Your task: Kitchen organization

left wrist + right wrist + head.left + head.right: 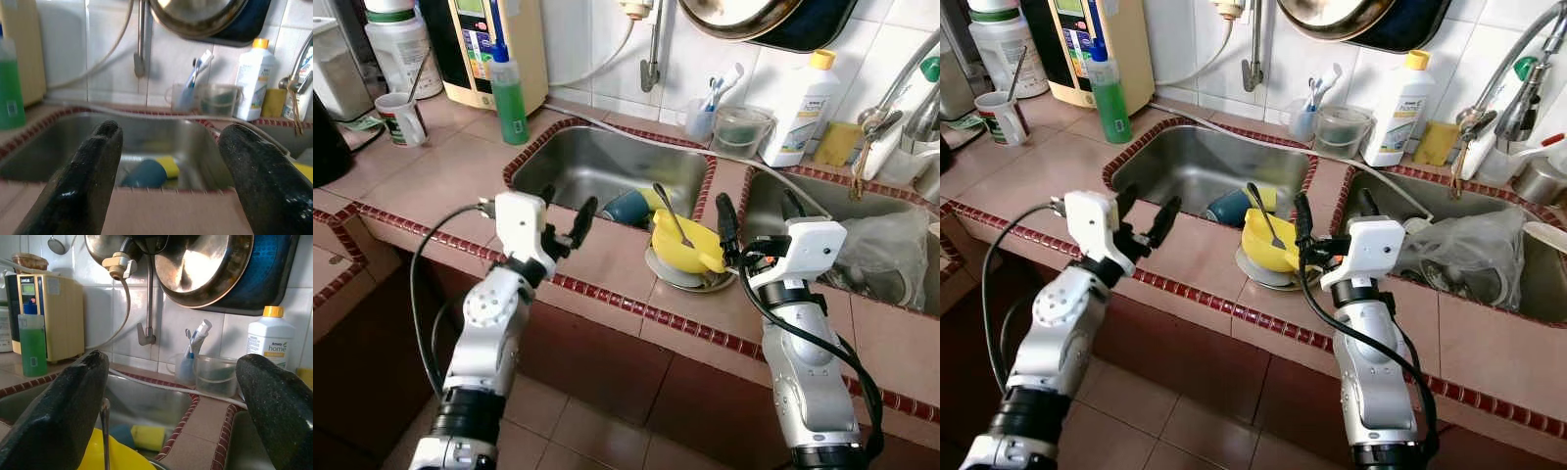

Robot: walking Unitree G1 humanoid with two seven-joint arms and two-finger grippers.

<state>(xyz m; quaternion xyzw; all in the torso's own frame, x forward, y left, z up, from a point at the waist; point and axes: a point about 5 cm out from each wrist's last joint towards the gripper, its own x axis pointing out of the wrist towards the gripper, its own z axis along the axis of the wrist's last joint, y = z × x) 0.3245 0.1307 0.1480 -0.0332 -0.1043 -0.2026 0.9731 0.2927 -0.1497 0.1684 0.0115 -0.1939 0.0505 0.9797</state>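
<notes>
The left gripper (565,211) is hanging over the front edge of the counter (440,181), just in front of the left sink (607,162). Its two black fingers (93,166) are standing wide apart and are holding nothing.

The right gripper (759,217) is hanging over the strip of counter between the left sink and the right sink (822,196). Its fingers (73,406) are also spread wide and are holding nothing.

A yellow bowl (687,245) is sitting tilted on a silver plate (677,275) at the front right corner of the left sink, just beside the right gripper. A spoon (672,212) is leaning inside the bowl. A blue cup (625,207) and a yellow sponge (146,436) are lying inside the left sink, behind the bowl.

A green soap bottle (508,95) is standing on the counter to the left of the left sink. A white bottle with a yellow cap (803,106) is standing behind the sinks by the wall, near a clear cup with toothbrushes (704,113). A crumpled plastic bag (881,250) is lying in the right sink.
</notes>
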